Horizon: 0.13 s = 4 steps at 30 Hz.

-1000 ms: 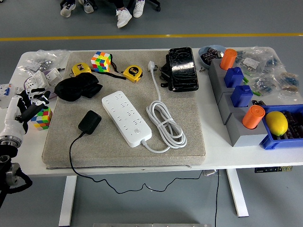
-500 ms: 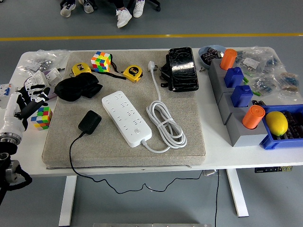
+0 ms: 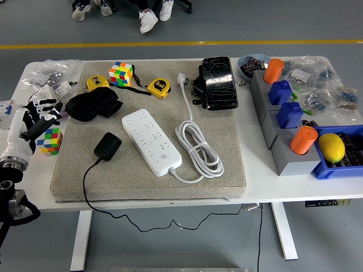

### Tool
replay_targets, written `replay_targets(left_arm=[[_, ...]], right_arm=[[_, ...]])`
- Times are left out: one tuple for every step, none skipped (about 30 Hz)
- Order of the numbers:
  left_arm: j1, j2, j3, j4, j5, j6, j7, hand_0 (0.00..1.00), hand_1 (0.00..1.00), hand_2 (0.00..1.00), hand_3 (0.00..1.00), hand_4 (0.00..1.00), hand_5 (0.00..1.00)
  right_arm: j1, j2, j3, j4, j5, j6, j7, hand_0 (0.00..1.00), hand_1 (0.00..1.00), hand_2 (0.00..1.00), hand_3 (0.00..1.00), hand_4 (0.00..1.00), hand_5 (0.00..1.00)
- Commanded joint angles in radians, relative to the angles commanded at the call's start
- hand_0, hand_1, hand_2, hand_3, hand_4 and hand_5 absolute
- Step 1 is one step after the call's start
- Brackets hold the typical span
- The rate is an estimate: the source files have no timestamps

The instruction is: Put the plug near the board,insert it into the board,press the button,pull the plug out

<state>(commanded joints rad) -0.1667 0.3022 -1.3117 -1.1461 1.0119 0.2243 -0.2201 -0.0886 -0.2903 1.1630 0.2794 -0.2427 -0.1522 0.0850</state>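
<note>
A white table carries a grey felt mat, on which the white power board lies diagonally with every socket vacant and its own cord coiled just beside it. The black plug lies flat on the mat near the board's left side, apart from it, its cable trailing off the near edge. The left hand hovers at the table's left edge with fingers loosely spread, holding nothing; this layout fits either a plug awaiting insertion or one already pulled out
</note>
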Motion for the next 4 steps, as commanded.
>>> replay_targets(left_arm=[[0.0, 0.0, 0.001, 0.0, 0.0, 0.0, 0.0, 0.371, 0.452, 0.524, 0.56, 0.79, 0.325], [0.0, 0.0, 0.001, 0.0, 0.0, 0.0, 0.001, 0.371, 0.452, 0.524, 0.56, 0.79, 0.325], [0.0, 0.0, 0.002, 0.0, 0.001, 0.0, 0.001, 0.371, 0.452, 0.524, 0.56, 0.79, 0.325], [-0.001, 0.0, 0.003, 0.0, 0.001, -0.001, 0.001, 0.371, 0.452, 0.524, 0.56, 0.79, 0.325]], right_arm=[[0.0, 0.0, 0.0, 0.0, 0.0, 0.0, 0.0, 0.548, 0.616, 0.564, 0.514, 0.864, 0.405], [0.0, -0.001, 0.0, 0.001, 0.0, 0.0, 0.0, 0.548, 0.616, 0.564, 0.514, 0.864, 0.405], [0.0, -0.001, -0.001, 0.0, 0.0, 0.0, 0.0, 0.548, 0.616, 0.564, 0.514, 0.864, 0.405], [0.0, -0.002, -0.001, 0.0, 0.0, 0.0, 0.0, 0.548, 0.616, 0.564, 0.514, 0.864, 0.405]])
